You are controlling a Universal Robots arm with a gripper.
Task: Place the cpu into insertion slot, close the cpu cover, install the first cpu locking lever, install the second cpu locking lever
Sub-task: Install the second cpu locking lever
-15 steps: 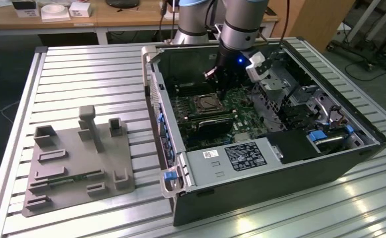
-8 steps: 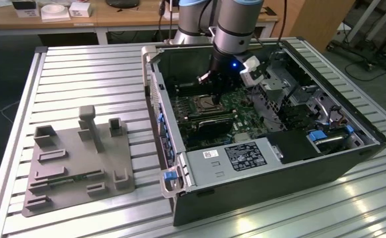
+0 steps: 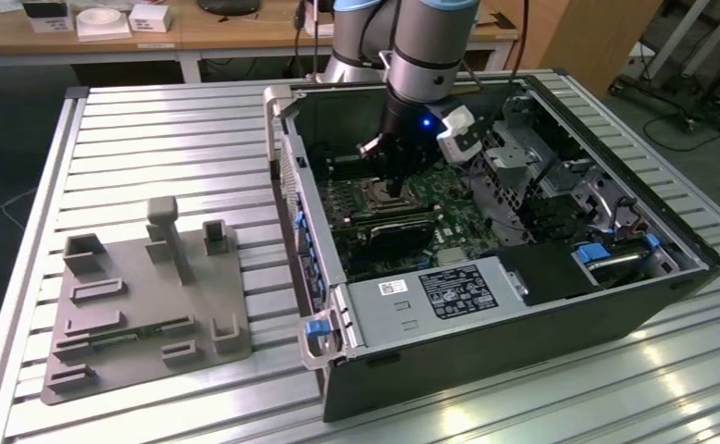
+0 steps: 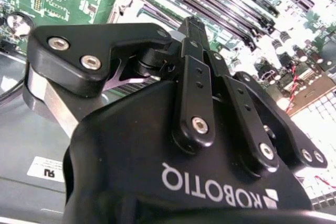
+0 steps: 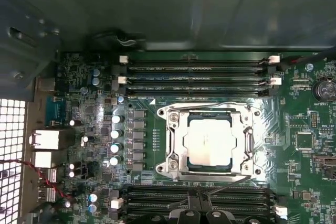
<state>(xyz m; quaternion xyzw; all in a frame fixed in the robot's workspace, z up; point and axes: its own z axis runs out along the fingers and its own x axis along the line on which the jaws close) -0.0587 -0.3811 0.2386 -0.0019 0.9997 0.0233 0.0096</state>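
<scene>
The cpu [image 5: 210, 141], a silver-grey square, lies in the insertion slot [image 5: 256, 167] on the green board. The cpu cover [image 5: 175, 142], a silvery frame, lies flat around the chip. One wire locking lever [image 5: 210, 104] runs along the far side of the frame. A second wire lever [image 5: 227, 183] slants off the near side, its end reaching toward my fingertips [image 5: 185, 216]. My gripper [image 5: 201, 216] hangs just over that side of the slot, its fingers drawn together. In the exterior view the gripper [image 3: 392, 191] sits inside the open computer case, right above the slot.
Long memory slots [image 5: 199, 69] flank the socket on both sides. The case walls [image 3: 289, 157] and a drive cage [image 3: 533, 162] box in the arm. A power supply [image 3: 447, 291] fills the case's near end. A grey fixture plate [image 3: 150, 305] lies on the slatted table.
</scene>
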